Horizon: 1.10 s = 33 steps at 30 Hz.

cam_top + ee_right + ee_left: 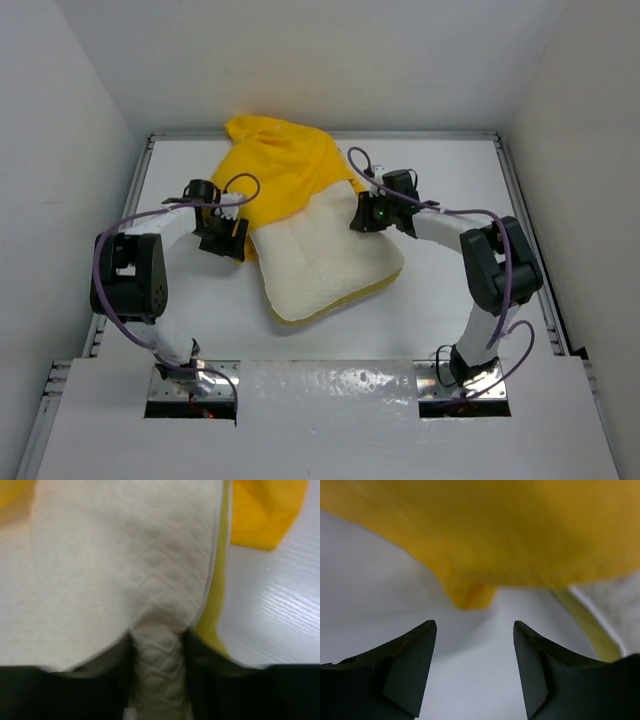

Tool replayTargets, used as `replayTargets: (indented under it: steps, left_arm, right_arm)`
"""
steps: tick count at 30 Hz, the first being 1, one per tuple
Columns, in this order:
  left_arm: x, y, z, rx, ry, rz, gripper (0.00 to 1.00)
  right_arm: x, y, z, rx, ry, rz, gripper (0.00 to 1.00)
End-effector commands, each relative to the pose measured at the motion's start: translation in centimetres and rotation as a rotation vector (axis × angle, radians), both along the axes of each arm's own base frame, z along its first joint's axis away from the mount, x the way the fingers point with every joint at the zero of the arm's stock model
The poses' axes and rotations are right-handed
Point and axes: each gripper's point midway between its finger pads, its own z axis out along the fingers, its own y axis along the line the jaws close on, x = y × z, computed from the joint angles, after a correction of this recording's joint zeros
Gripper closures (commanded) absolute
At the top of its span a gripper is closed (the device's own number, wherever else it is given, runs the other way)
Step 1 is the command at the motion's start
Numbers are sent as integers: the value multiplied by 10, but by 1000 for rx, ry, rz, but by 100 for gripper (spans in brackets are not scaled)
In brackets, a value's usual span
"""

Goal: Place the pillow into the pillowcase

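The cream quilted pillow (325, 258) lies mid-table, its far end inside the bright yellow pillowcase (280, 165), which is bunched toward the back. My right gripper (365, 215) is shut on a pinched fold of the pillow (157, 665) at its right edge, where yellow trim (212, 615) and pillowcase fabric (265, 515) show. My left gripper (228, 243) is open and empty just left of the pillowcase's lower left corner (470, 594); that corner hangs in front of the jaws, apart from them. The pillow's edge (615, 605) shows at right in the left wrist view.
The white table (450, 180) is walled by white panels on the left, back and right. A metal rail (525, 230) runs along the right side. The arm bases (190, 385) sit at the near edge.
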Motion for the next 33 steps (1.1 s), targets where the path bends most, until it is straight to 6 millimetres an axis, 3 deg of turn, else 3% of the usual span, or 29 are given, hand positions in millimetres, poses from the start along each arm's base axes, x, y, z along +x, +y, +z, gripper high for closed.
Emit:
replayTargets:
  steps: [1,3,5,6,7,8,10,11,12,14,15,16,17,18,19,20,21,22,23,24,25,26,28,31,33]
  left_arm:
    - [72,5,18,15,-273,145,39]
    - [73,9,1,37,-249,170,39]
    - [71,9,-15,39,-213,180,47]
    - [72,12,-19,42,-210,186,55]
    - [72,15,-27,52,-195,189,75]
    - [73,22,-31,71,-198,189,85]
    - [73,51,-38,136,-187,237,100]
    - [75,62,-37,151,-189,249,100]
    - [74,82,-36,170,-189,267,100]
    - [75,102,-32,197,-200,278,100]
    - [72,115,-30,220,-198,266,100]
    - [71,120,-28,236,-198,248,100]
    - [73,120,-24,242,-205,223,100]
    - [68,118,-23,238,-189,177,99]
    - [67,112,-19,204,-187,157,90]
    - [70,109,-13,194,-192,143,84]
    - [65,107,-10,179,-174,149,78]
    - [65,107,-5,181,-175,161,68]
    - [67,109,-1,183,-178,187,64]
    - [66,112,2,202,-168,204,54]
    - [63,114,2,207,-157,219,50]
    - [63,117,3,211,-153,235,48]
    - [60,121,1,208,-130,279,43]
    - [58,123,0,168,-119,325,41]
    - [58,124,0,150,-125,338,28]
  right_arm:
    - [-27,42,9,68,-30,98,80]
    - [-42,56,7,100,-25,117,100]
    - [-63,84,14,123,-30,202,100]
    - [-71,94,17,127,-33,237,100]
    - [-83,109,21,135,-33,282,100]
    - [-88,120,31,169,-35,319,92]
    - [-97,133,44,200,-35,376,65]
    - [-95,138,60,213,-72,406,59]
    - [-99,134,63,194,-59,419,46]
    - [-95,124,71,131,-121,433,31]
    - [-93,114,83,104,-165,412,27]
    - [-78,99,88,83,-200,344,28]
    - [-76,86,84,100,-188,300,34]
    - [-64,80,97,155,-219,248,62]
    - [-46,58,97,207,-173,129,79]
    - [-38,48,90,208,-155,74,91]
    - [-30,40,76,181,-126,25,96]
    - [-14,30,74,133,-147,-36,93]
    - [-10,28,66,110,-135,-45,83]
    - [2,33,55,99,-110,-48,64]
    - [-1,32,37,80,-63,-52,57]
    - [8,40,40,97,-59,-40,49]
    - [11,44,12,87,23,-51,42]
    - [17,45,-8,78,58,-83,36]
    - [14,50,-26,75,87,-75,33]
